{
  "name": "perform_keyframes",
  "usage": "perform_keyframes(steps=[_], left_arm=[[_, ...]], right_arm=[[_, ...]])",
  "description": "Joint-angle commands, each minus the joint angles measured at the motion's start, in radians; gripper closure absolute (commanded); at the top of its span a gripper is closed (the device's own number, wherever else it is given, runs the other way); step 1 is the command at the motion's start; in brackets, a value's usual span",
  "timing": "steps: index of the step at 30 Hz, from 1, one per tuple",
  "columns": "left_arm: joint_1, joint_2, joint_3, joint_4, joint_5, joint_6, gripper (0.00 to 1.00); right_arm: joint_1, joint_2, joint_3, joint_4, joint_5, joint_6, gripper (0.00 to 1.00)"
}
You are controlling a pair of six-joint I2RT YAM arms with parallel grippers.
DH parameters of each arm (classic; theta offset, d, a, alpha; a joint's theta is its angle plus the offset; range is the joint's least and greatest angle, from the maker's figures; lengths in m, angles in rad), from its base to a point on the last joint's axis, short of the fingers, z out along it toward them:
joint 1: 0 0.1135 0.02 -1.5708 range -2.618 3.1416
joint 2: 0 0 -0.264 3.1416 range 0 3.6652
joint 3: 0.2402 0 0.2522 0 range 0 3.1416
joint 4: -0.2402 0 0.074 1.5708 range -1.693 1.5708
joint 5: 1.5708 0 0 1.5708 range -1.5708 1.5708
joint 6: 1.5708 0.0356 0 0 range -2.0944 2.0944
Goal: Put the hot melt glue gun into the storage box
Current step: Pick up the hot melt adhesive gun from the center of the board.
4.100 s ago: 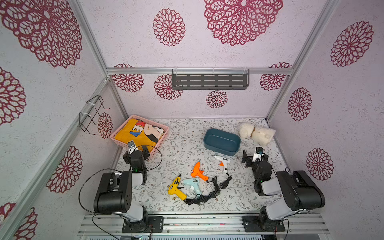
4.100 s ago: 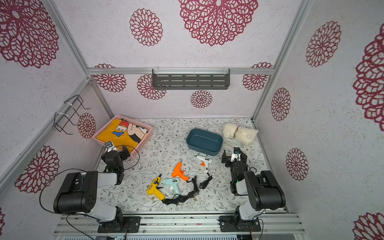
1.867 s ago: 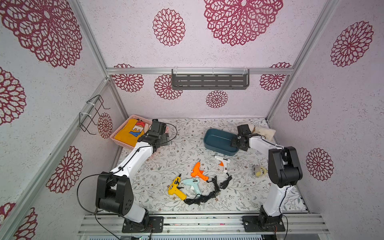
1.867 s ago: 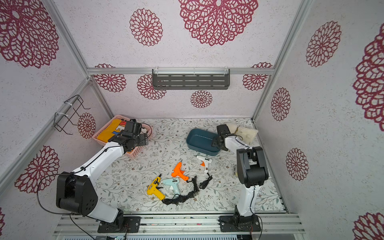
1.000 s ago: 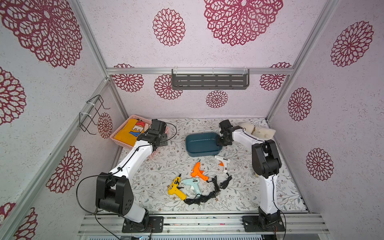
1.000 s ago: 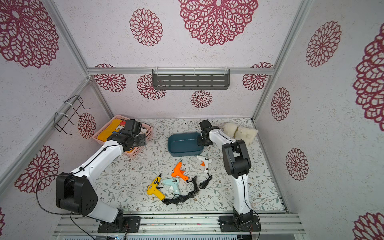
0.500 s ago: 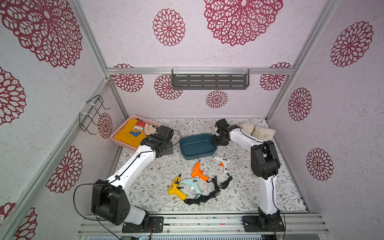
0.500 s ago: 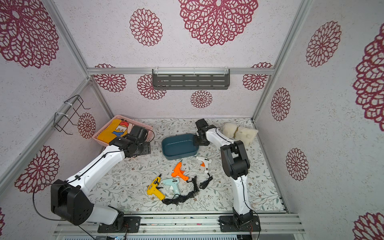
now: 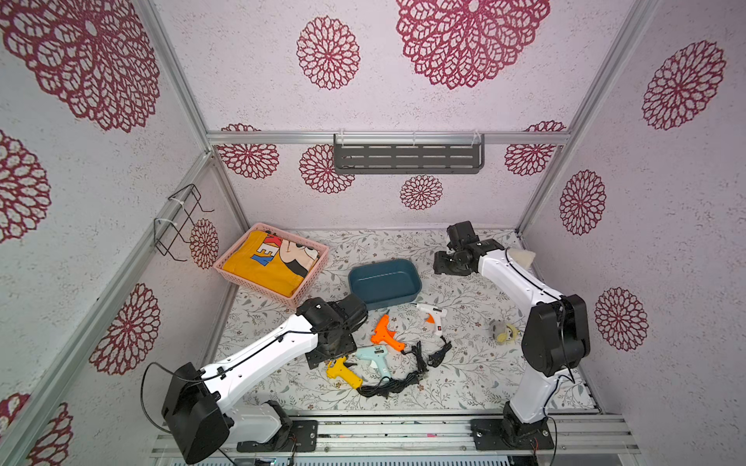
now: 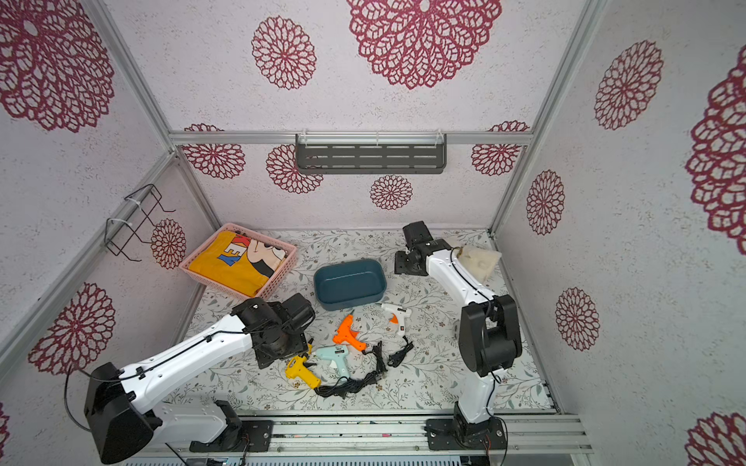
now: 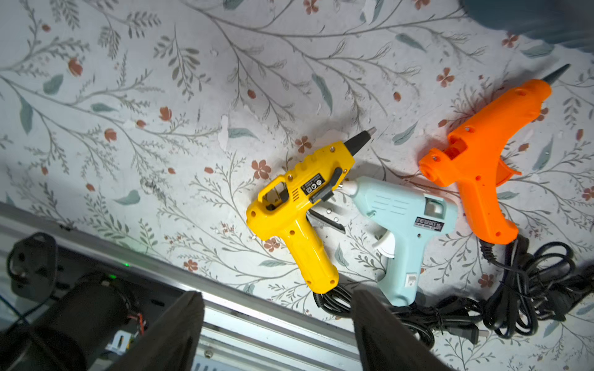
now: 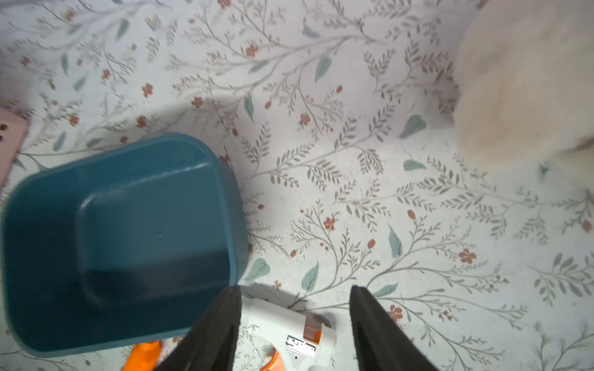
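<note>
Wire rack [image 9: 181, 222]: black, fixed to the left wall, left of centre in both top views.
Pink lattice basket [image 9: 313, 278]: back left of the floral mat [image 9: 464, 383]. It is filled by a folded yellow garment [image 9: 262, 268] with a cartoon print. The letters "EY" can be read; the red letter above them is cut off.
Left gripper [image 11: 276, 294]: jaws spread wide and empty, hanging above the handle end of the yellow gun. In both top views its wrist hides the fingers.
Yellow glue gun [image 9: 343, 373]: flat on the mat, lower centre. Its black label is too small to read.
Pale blue glue gun [image 11: 405, 225]: just beside the yellow one, its nozzle tip against that gun's trigger. Its label cannot be read.
Orange glue gun [image 9: 385, 333]: nozzle aimed at the box's front wall and close to it.
Black cords [image 9: 399, 379]: tangled in a heap by the ends of the gun handles.
Storage box [image 9: 383, 301]: dark teal, upright, mid-mat. All four guns lie outside it, in front.
Grey slotted shelf [image 9: 407, 159]: on the back wall, upper centre.
White glue gun [image 9: 431, 314]: orange trigger, near the box's right front corner. Its label print cannot be read.
Right gripper [image 12: 294, 295]: jaws parted and gripping nothing, right of the box and apart from it.
Small plush toy [image 9: 502, 331]: grey and yellow, on the mat beside the right arm.
Cream fluffy thing [image 9: 522, 256]: back right corner, partly behind that arm.
</note>
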Motion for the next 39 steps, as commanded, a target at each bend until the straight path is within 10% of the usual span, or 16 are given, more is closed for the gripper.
perform_keyframes(steps=[1,39], left_arm=[[-0.047,0.069,-0.006,-0.002,0.029,-0.184,0.18],[-0.116,0.264,-0.221,0.361,0.102,-0.341,0.26]], right_arm=[[0.003,-0.034,-0.031,-0.018,0.006,0.014,0.4],[-0.041,-0.111,-0.164,-0.037,-0.003,-0.026,0.39]])
